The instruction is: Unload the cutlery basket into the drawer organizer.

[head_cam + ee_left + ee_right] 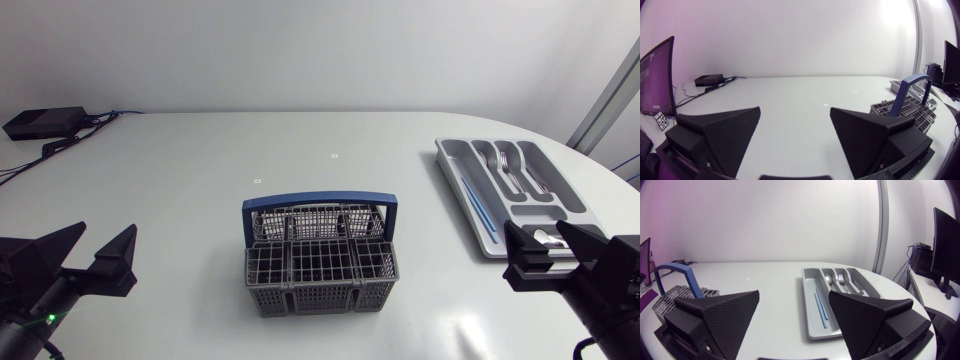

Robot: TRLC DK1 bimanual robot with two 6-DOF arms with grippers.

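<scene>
Left tool (pixel 108 228) (pixel 795 110): released, its two fingers spread wide with nothing held between them. It is kept low at the near left of the surface (pixel 200 150), at about 9 o'clock from the basket and well apart from it.

Right tool (pixel 535 228) (pixel 794 293): released, its fingers likewise spread wide and nothing gripped. It is placed at the near end of the tray, at about 3 o'clock from the basket. The tray is not touched.

Basket (pixel 320 262) (pixel 907 112) (pixel 671 296): a grey grid basket set near the middle of the surface, with its blue handle (pixel 320 200) raised upright. A row of gridded compartments is seen along its near side. No cutlery is seen inside.

Shiny piece (pixel 540 238): a bright bit of cutlery seen in the near end of the tray, between the right tool's fingers in the overhead view. Its kind cannot be told.

Tray (pixel 455 170) (pixel 807 305): a grey drawer organizer laid at about 2 o'clock from the basket, well apart from it, its long side running near to far.

Two blue sticks: laid lengthwise in the narrow compartment on the basket side.

Spoon (pixel 828 279): laid in a middle compartment, toward the far end.

Fork (pixel 841 281): laid just beside the spoon.

Black box (pixel 40 122) (pixel 709 79): set at the far left edge, at about 10 o'clock from the basket.
</scene>
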